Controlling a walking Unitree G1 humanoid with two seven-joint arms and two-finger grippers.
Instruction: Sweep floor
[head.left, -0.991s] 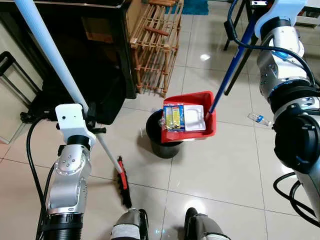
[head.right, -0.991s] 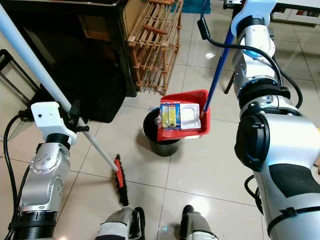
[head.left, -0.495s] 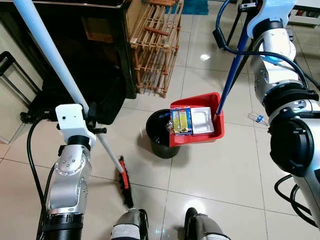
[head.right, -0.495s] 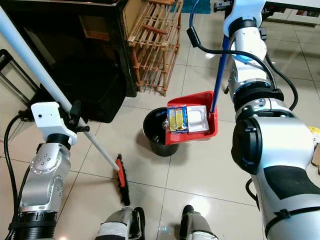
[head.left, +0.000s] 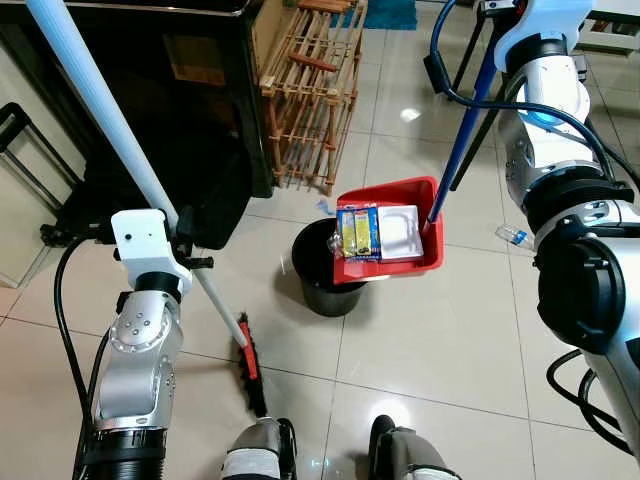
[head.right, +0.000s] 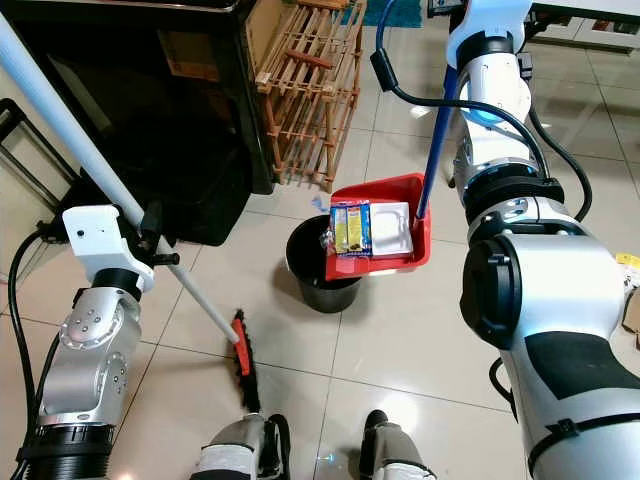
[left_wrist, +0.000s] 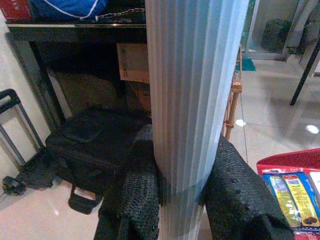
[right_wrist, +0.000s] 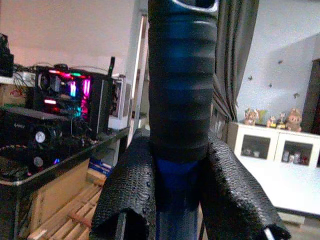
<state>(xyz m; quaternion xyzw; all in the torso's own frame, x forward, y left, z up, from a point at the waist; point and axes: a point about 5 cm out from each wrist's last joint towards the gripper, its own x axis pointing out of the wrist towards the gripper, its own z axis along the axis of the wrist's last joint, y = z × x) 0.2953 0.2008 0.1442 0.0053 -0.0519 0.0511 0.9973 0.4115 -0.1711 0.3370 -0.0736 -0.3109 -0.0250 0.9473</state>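
The red dustpan (head.left: 388, 237) sits near the middle of the head view, held up over the black bin (head.left: 322, 270). Its left edge hangs above the bin's open top. Inside the dustpan lie a yellow and blue packet (head.left: 358, 231) and a flat white piece (head.left: 402, 233), side by side (the packet is on the left). What is inside the bin is too dark to tell.

A blue handle (head.left: 462, 142) goes from the dustpan up to the upper right of the frame. The right gripper (right_wrist: 175, 200) has its two black fingers (right_wrist: 131, 190) squeezed around the handle's dark grip.

The left gripper (left_wrist: 180, 195) is clamped on the pale broom pole (head.left: 110, 130), which slants from the upper left down to the red and black broom head (head.left: 248, 364) on the floor tiles (head.left: 440, 330) at the bottom middle.

A wooden rack (head.left: 315, 90) stands at the top, next to a black cabinet (head.left: 160, 100).
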